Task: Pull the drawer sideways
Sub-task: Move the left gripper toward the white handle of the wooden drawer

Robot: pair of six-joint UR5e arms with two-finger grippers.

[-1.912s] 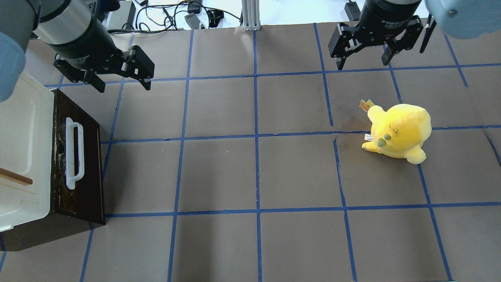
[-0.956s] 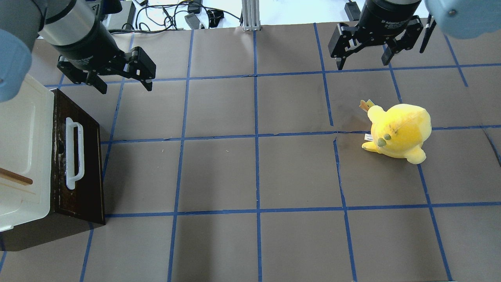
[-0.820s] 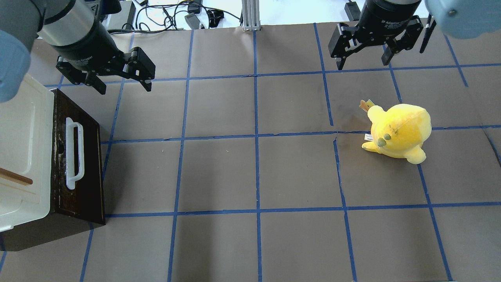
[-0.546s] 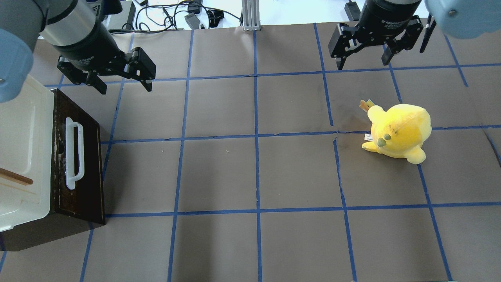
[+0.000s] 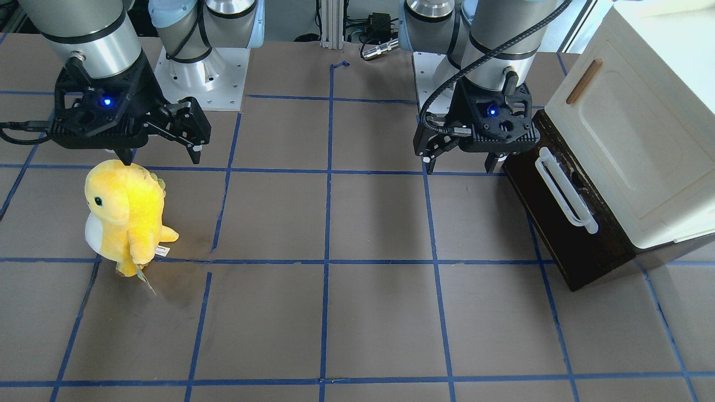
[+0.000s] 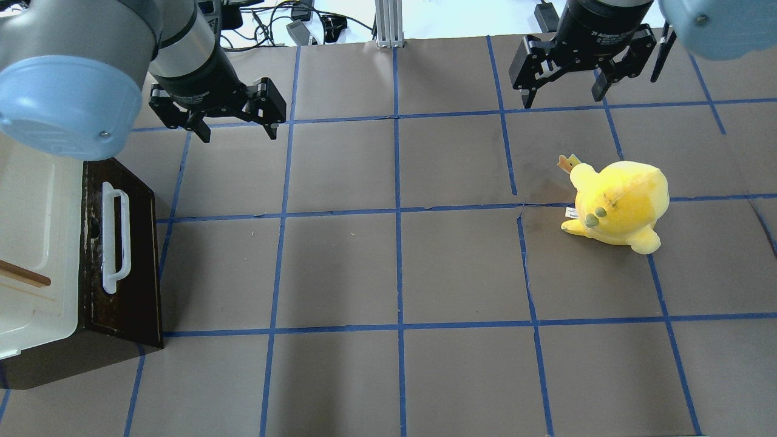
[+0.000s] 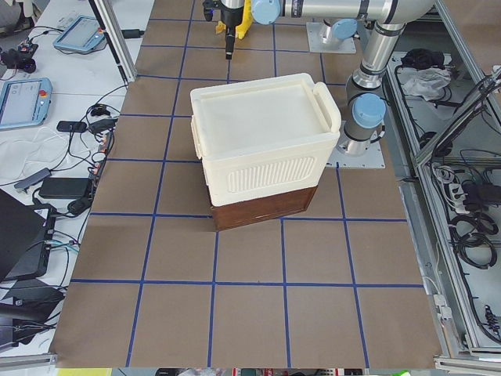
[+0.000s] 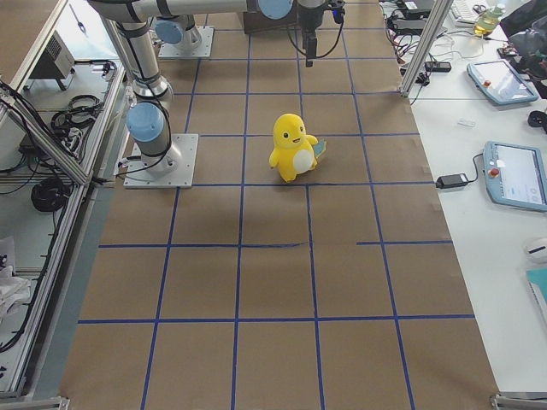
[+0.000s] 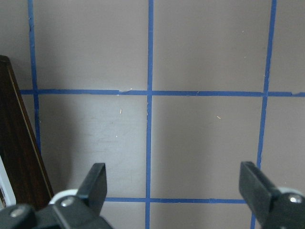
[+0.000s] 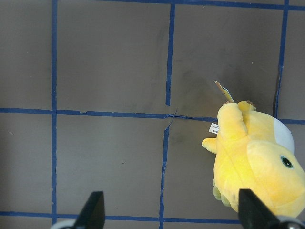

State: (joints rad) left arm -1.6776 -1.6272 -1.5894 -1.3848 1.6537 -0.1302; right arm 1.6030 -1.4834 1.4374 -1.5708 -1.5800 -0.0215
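The drawer (image 6: 138, 267) is a dark brown front with a long white bar handle (image 6: 115, 240), pushed in under a cream cabinet (image 6: 36, 200) at the table's left edge. It also shows in the front view (image 5: 564, 245) with its handle (image 5: 565, 192), and its edge shows in the left wrist view (image 9: 19, 143). My left gripper (image 6: 238, 135) is open and empty above the mat, beyond and to the right of the drawer's far corner (image 5: 458, 163) (image 9: 174, 191). My right gripper (image 6: 563, 100) is open and empty at the far right (image 5: 162, 159).
A yellow plush toy (image 6: 619, 203) stands on the mat near the right gripper and shows in the right wrist view (image 10: 257, 157). The cabinet door carries a small wooden handle (image 5: 584, 81). The brown mat (image 6: 394, 267) has blue tape grid lines.
My left gripper has moved to the right, away from the cabinet and drawer, and stays open. The right arm, drawer and plush have not moved.
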